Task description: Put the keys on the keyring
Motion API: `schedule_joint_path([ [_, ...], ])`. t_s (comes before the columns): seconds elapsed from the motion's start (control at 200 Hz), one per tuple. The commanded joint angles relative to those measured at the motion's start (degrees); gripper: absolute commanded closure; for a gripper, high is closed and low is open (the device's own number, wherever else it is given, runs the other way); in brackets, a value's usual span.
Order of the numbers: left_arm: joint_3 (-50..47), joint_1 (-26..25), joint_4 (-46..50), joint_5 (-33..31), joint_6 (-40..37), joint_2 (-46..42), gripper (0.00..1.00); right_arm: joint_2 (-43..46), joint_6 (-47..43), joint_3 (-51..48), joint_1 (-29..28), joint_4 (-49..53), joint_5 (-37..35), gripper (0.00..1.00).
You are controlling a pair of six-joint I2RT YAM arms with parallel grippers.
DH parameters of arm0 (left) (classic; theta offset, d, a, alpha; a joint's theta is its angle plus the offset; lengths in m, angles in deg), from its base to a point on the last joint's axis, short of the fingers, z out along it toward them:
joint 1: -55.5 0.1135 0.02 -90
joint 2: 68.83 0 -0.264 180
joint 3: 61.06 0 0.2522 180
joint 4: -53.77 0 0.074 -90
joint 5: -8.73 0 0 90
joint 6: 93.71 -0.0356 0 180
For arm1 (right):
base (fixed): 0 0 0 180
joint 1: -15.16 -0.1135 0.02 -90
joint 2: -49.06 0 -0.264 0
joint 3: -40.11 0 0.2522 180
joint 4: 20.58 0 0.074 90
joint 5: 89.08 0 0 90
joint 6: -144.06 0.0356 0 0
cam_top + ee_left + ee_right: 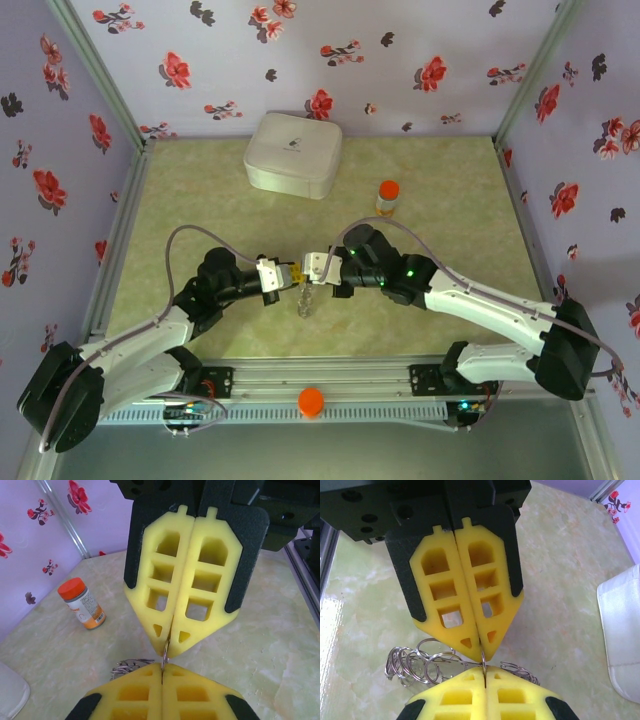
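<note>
Both left jaws and right jaws are clamping shut, tip to tip, pinching one thin loop of the keyring (pixel 422 664) between them, its coils bunching just beneath over the counter (pixel 560 595); an orange-capped bottle (pixel 82 603) is standing apart

White-and-black arms (pixel 480 300) carry grey cables (pixel 185 231), green lights (pixel 409 272) and yellow latticed fingers (pixel 150 677) in black frames.

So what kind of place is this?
Probably a robot test booth: flowered walls on a metal frame box in a green tabletop, with a left arm and right arm bolted at its near edge.
</note>
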Motion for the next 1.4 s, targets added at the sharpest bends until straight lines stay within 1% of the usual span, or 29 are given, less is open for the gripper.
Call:
schedule_joint_path([
  [0.0,0.93,-0.29,-3.11,1.40,-0.18,0.02,0.87,-0.42,2.18,1.71,-0.13,-0.92,3.75,1.00],
  [0.035,0.98,-0.28,-2.85,1.40,-0.12,0.03,0.85,-0.46,2.49,1.57,-0.22,-1.39,3.86,1.00],
  [0.145,1.28,-0.28,-1.51,1.46,-0.52,0.00,0.85,-0.32,2.71,1.44,-0.56,-1.79,3.86,1.00],
  [0.31,1.74,-0.34,-0.43,1.50,-0.80,0.13,0.89,-0.16,3.19,1.20,-0.83,-2.42,4.40,1.00],
  [0.345,1.80,-0.30,-0.13,1.48,-0.79,0.22,0.91,-0.11,3.30,1.10,-0.96,-2.74,4.48,1.00],
  [0.435,2.02,-0.26,0.04,1.72,-0.87,0.27,1.00,-0.20,3.42,1.00,-1.28,-3.07,4.78,1.00],
  [0.545,1.94,-0.28,-0.12,1.52,-1.15,0.05,1.00,-0.02,3.05,0.45,-1.60,-3.22,3.05,1.00],
  [0.595,1.86,-0.27,-0.03,1.31,-1.26,-0.22,1.00,0.92,3.72,-0.53,-1.47,-4.46,1.10,0.83],
  [0.615,1.79,-0.27,-0.11,1.23,-1.37,-0.27,1.00,1.71,3.99,-1.36,-1.44,-5.19,0.34,0.78],
  [0.65,1.72,-0.27,-0.12,0.85,-1.40,-0.40,1.00,3.08,4.32,-2.75,-1.05,-6.37,-0.65,0.73],
  [0.695,1.64,-0.28,-0.28,0.44,-1.30,-0.58,1.00,4.95,5.67,-4.65,-0.18,-7.95,-1.55,0.70],
  [0.725,1.59,-0.27,-0.50,0.17,-1.10,-0.53,1.00,6.11,7.63,-5.99,0.99,-9.23,-2.20,0.67],
  [0.775,1.50,-0.27,-0.72,-0.22,-1.06,-0.58,1.00,8.19,12.20,-8.48,2.59,-11.78,-3.66,0.65],
  [0.815,1.42,-0.27,-0.95,-0.59,-0.91,-0.57,1.00,9.53,16.44,-10.22,3.28,-13.61,-6.82,0.60],
  [0.865,1.26,-0.27,-1.40,-1.03,-0.54,-0.60,1.00,10.28,22.23,-11.53,3.46,-14.91,-14.19,0.55],
  [0.91,1.15,-0.31,-1.77,-1.48,-0.32,-0.55,1.00,10.10,28.94,-11.26,3.43,-13.99,-22.80,0.55],
  [0.98,1.06,-0.27,-1.81,-1.82,-0.29,-0.59,1.00,8.53,41.89,-10.50,3.62,-10.50,-35.34,0.56],
  [1.01,1.06,-0.30,-1.81,-1.96,-0.21,-0.53,1.00,7.64,46.68,-10.12,3.75,-8.25,-38.43,0.56],
  [1.065,0.98,-0.31,-1.87,-2.13,-0.17,-0.48,1.00,5.69,53.60,-9.51,3.88,-4.54,-41.81,0.56],
  [1.135,0.98,-0.28,-1.95,-2.37,-0.15,-0.45,1.00,2.45,61.28,-8.40,4.00,-0.20,-42.70,0.57],
  [1.21,0.89,-0.27,-1.96,-2.40,-0.12,-0.34,1.00,-1.86,66.94,-6.20,4.16,3.58,-40.19,0.57],
  [1.285,0.77,-0.27,-1.96,-2.57,-0.10,-0.28,1.00,-7.29,68.43,-2.83,4.23,6.49,-36.16,0.57],
  [1.355,0.71,-0.27,-1.96,-2.78,-0.19,-0.30,1.00,-13.04,70.81,2.40,4.58,12.85,-36.70,0.61],
  [1.395,0.64,-0.27,-1.89,-2.89,-0.24,-0.41,1.00,-16.20,71.09,4.70,5.12,15.12,-35.36,0.61],
])
